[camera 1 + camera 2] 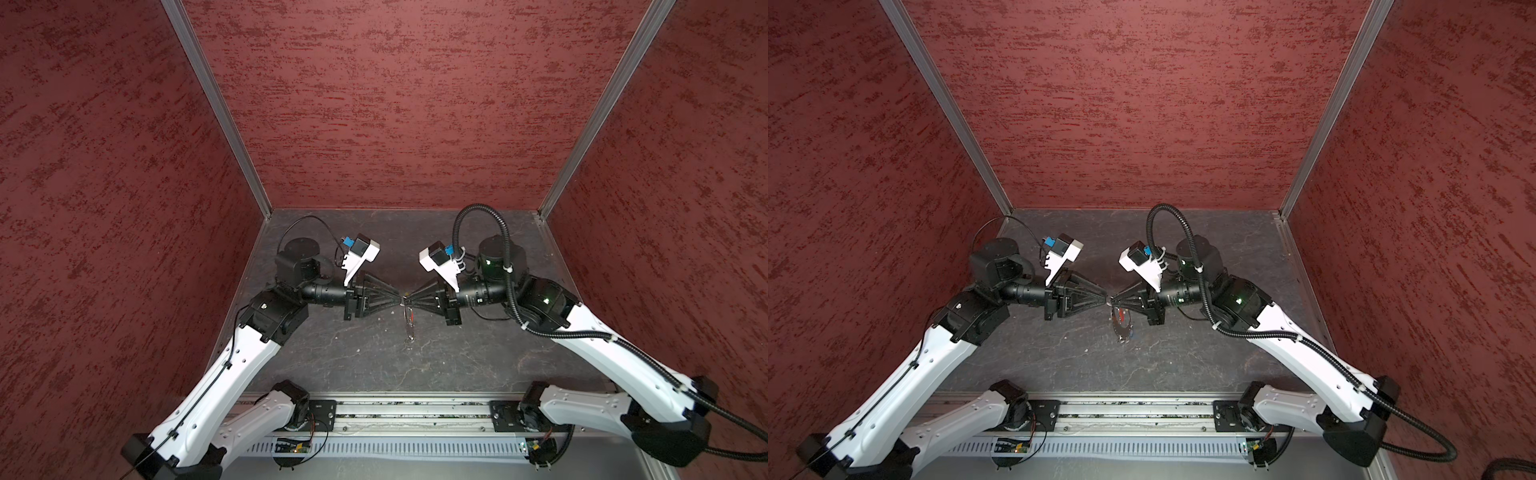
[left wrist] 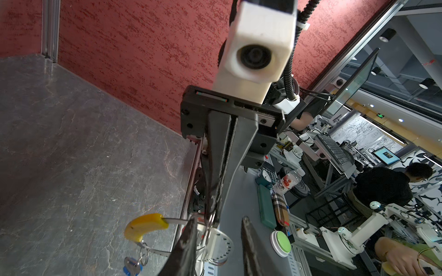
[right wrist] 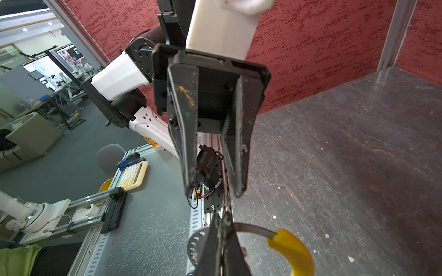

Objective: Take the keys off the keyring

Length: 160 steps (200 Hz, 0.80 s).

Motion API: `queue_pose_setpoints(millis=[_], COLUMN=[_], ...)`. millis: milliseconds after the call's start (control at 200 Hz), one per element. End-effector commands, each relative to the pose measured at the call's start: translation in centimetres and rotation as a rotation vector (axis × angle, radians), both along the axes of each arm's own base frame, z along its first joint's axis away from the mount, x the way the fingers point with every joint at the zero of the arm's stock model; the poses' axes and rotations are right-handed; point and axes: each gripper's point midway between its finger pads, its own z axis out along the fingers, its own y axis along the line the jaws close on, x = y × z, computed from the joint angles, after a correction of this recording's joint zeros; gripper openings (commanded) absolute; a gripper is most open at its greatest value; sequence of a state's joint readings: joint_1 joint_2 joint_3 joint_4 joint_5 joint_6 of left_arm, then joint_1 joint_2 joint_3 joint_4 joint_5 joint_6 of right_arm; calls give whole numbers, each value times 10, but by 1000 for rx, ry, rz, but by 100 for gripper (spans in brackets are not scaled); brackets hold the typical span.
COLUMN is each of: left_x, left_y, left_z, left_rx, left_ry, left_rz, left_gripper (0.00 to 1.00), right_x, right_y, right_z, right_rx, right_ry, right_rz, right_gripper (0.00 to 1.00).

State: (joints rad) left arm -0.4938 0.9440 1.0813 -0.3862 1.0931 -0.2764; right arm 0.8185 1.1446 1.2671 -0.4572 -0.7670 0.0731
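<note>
The keyring (image 1: 409, 327) hangs pinched in right pincer (image 1: 409, 300), left pincer (image 1: 400, 300) just beside

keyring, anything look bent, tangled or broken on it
Nothing stands out. The keyring hangs from the shut right gripper with no visible kink or break, and a blue-tagged key dangles on it. The left gripper sits alongside, jaws apart.

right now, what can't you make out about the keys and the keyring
red-tagged key: only a reddish sliver beside the right gripper, right wrist view.
blue-tagged key: cut off by the left wrist view's edge.
keyring: too small in both top views to trace.
left gripper: its own finger hides any contact with the ring, left wrist view.
</note>
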Motion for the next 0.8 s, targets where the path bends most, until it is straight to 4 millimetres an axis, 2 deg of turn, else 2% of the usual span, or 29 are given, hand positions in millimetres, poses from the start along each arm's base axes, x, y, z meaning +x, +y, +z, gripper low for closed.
queue_pose_setpoints(millis=[0,75,145,451,797], left_x=[0,-1,-4,-8,-7], left_y=[1,1,0,-3,-5], left_z=[9,9,9,2,3], left_rx=[-6,-7,-11,9,11], left_ry=[-46,-48,-45,-10,-21], left_rz=[10,5,-23,-72,-73], left_gripper=[30,22,19,21,13], right_x=[-10,-9,-3,10,11], right_y=[-3,-4,-4,-2,-1], right_z=[26,26,25,23,25], right_rx=[59,59,54,45,47], right_ry=[-63,-66,-71,-69,-59], right_rz=[41,29,-4,-68,-76], right_gripper=[0,0,0,0,0])
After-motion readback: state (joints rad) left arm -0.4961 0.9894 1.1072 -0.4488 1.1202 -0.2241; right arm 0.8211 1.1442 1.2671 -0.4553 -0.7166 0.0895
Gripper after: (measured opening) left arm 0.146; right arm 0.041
